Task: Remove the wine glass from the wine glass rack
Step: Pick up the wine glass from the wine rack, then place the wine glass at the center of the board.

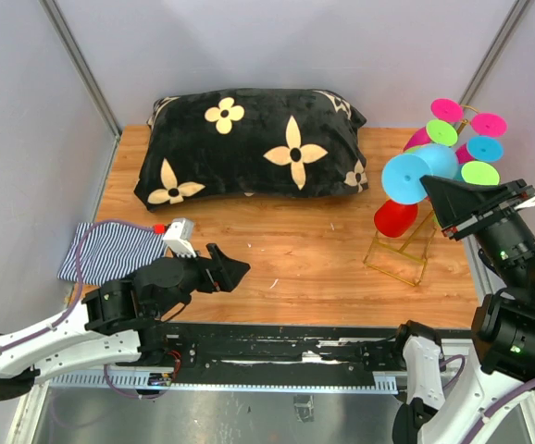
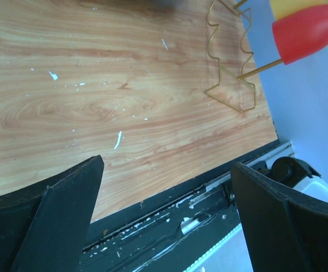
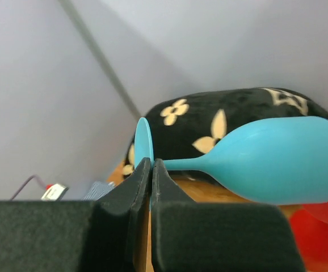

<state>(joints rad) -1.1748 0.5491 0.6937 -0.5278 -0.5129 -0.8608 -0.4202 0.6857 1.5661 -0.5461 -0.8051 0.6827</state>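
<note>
The gold wire wine glass rack (image 1: 403, 256) stands at the table's right side; its base frame also shows in the left wrist view (image 2: 230, 68). It carries several coloured glasses, among them a red one (image 1: 395, 218), also in the left wrist view (image 2: 308, 31). My right gripper (image 1: 431, 189) is shut on the foot rim of a light blue wine glass (image 1: 416, 171), which lies sideways at the rack's upper left. In the right wrist view the fingers (image 3: 151, 163) pinch the foot of the blue glass (image 3: 277, 161). I cannot tell whether the glass touches the rails. My left gripper (image 1: 229, 269) is open and empty over the table's front (image 2: 167, 163).
A black pillow with cream flowers (image 1: 254, 143) lies along the back. A striped cloth (image 1: 110, 250) lies at the left. A black rail (image 1: 277, 347) runs along the front edge.
</note>
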